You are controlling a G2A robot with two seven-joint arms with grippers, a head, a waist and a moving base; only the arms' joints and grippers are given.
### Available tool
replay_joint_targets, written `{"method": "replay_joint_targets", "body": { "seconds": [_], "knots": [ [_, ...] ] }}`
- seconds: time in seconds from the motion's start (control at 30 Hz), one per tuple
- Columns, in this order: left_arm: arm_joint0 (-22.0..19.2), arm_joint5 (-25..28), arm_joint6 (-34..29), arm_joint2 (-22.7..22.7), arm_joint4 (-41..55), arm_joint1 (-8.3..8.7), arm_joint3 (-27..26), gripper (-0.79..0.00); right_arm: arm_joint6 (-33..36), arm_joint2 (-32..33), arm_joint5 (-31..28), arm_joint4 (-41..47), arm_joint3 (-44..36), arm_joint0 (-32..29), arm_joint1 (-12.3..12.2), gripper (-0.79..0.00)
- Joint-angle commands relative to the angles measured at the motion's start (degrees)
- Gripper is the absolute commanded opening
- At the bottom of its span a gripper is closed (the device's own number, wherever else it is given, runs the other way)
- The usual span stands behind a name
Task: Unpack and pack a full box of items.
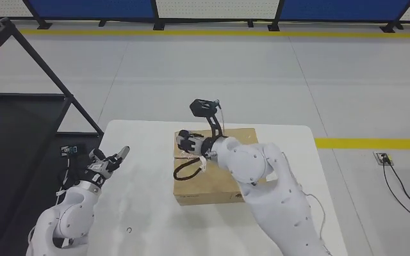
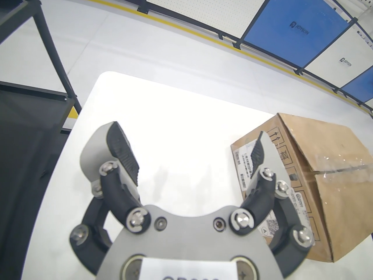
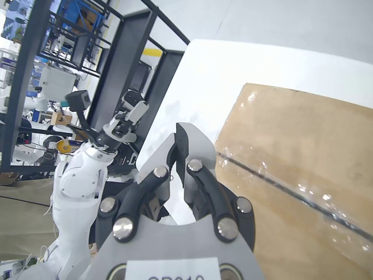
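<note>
A brown cardboard box (image 1: 218, 182) stands at the middle of the white table (image 1: 141, 211), its top seam sealed with clear tape (image 3: 291, 193). Printed labels cover the side of the box (image 2: 320, 158) that faces my left arm. My right gripper (image 1: 185, 140) hovers at the box's left edge, over its top, and its fingers (image 3: 182, 144) are pressed together with nothing between them. My left gripper (image 1: 114, 158) is above the table's left edge, well apart from the box. In its own view the left gripper (image 2: 189, 135) stands wide open and empty.
A black metal rack (image 1: 38, 115) stands just left of the table, close to my left arm. A yellow line (image 1: 362, 143) runs along the grey floor to the right. Bare tabletop lies between the left gripper and the box (image 2: 174, 123).
</note>
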State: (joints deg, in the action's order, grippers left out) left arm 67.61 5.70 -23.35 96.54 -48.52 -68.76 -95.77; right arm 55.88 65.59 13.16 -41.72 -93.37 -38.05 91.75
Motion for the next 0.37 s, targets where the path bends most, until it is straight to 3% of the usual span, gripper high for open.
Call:
{"method": "replay_joint_targets", "body": {
  "seconds": [0.0, 0.27, 0.3, 0.33],
  "knots": [
    [-0.4, 0.5, -0.4, -0.8, -0.3, 0.03, 0.1, 0.000, 0.4, 3.4, 0.2, -2.4, -9.2, -5.8, -0.9, -0.785],
    [-2.0, 0.1, -1.1, -4.9, -1.8, -0.09, 0.1, 0.000, -4.1, 16.0, 1.5, -4.4, -26.5, -22.6, -3.1, -0.785],
    [-2.3, -0.1, -1.1, -5.6, -2.1, -0.14, 0.1, 0.000, -4.6, 17.4, 0.9, -4.1, -27.3, -24.3, -3.3, -0.668],
    [-2.6, -0.2, -1.2, -6.4, -2.7, -0.17, 0.1, 0.000, -5.1, 18.8, 0.3, -3.8, -27.9, -25.8, -3.5, -0.459]
  ]
}}
